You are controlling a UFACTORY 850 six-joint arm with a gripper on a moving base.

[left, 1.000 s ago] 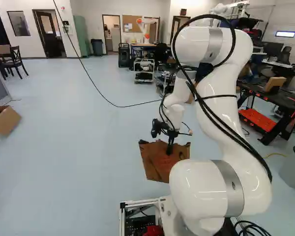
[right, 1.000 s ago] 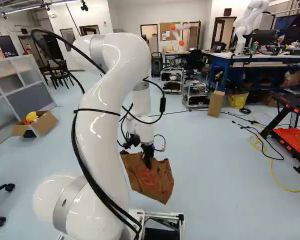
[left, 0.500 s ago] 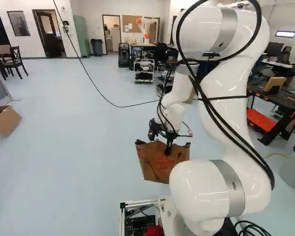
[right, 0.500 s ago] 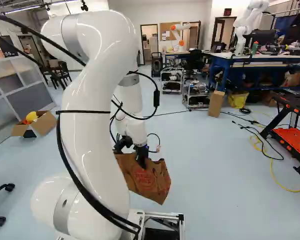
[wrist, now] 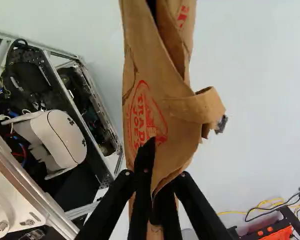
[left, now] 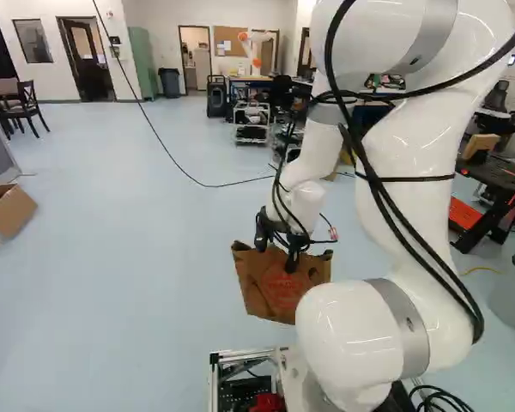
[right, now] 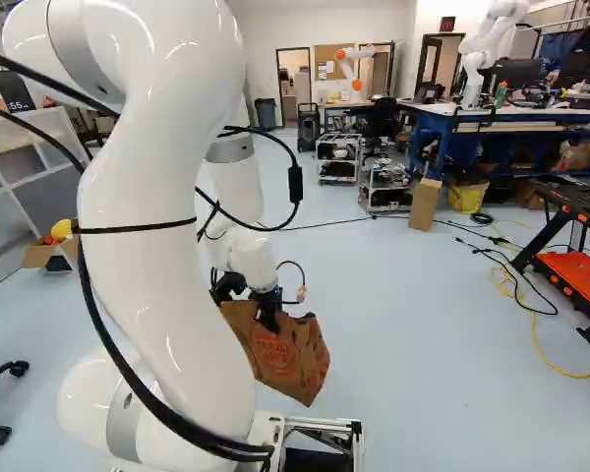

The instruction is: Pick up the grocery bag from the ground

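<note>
The brown paper bag (right: 275, 356) is held by its upper rim in the tool (left: 292, 263), ahead of the base (left: 240, 355). The tool is closed to a narrow stance, with the paper pinched between its black fingers (wrist: 144, 165). The bag is seen tilted in the right base view, one lower corner pointing downward over the floor (left: 137, 257); its bottom is not touching the floor.

On the bag's broad face, a round emblem (wrist: 146, 117) is printed in red, with lettering set inside it. More red lettering (wrist: 182, 16) is seen on a folded part of the bag, farther from the tool. A curled paper flap (wrist: 206, 106) is bent out from one side edge. In the wrist view, the base is seen beside the bag, near but apart from it.

Light digits are shown on a dark display (right: 12, 96) at the left of the right base view. Papers are pinned to a board (right: 332, 65) on the far wall. An open cardboard box (left: 12, 213) is seen on the floor at the left of the left base view.
</note>
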